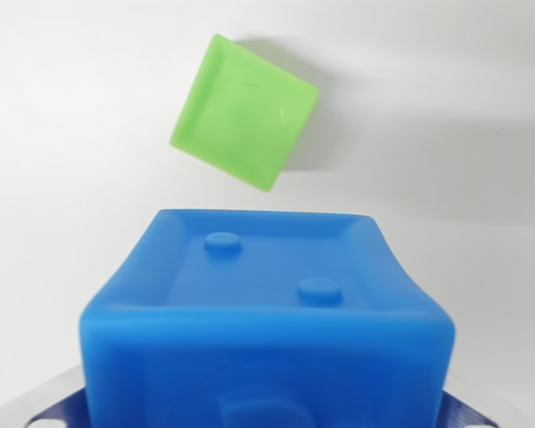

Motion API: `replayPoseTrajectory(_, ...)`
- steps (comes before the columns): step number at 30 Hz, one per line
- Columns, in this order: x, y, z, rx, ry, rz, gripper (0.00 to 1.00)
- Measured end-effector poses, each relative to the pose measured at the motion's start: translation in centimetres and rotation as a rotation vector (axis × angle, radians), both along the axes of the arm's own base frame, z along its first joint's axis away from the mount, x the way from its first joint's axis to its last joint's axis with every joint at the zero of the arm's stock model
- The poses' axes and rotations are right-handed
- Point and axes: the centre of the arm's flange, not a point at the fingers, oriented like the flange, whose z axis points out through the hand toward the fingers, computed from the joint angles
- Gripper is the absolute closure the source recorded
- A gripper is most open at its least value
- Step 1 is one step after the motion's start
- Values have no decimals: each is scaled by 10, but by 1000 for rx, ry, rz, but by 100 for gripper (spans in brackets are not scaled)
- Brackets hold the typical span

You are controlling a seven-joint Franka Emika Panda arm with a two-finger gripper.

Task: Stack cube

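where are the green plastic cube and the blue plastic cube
green plastic cube (245,111), wrist view, middle of its recessed top face
blue plastic cube (267,276), wrist view, top face between the two round studs

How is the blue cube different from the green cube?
The blue cube fills the bottom of the wrist view and looks much bigger, while the green cube looks small and sits farther off on the white surface. The blue cube faces the camera squarely; the green cube is turned cornerwise. Two round bumps show on the blue cube; none are visible on the green cube. Both look like smooth plastic with rounded edges.
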Motion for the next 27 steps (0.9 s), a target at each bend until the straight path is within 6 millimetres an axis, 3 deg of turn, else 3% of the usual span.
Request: replayPoseTrajectory(27, 23, 10, 17, 1, 0, -244, 100)
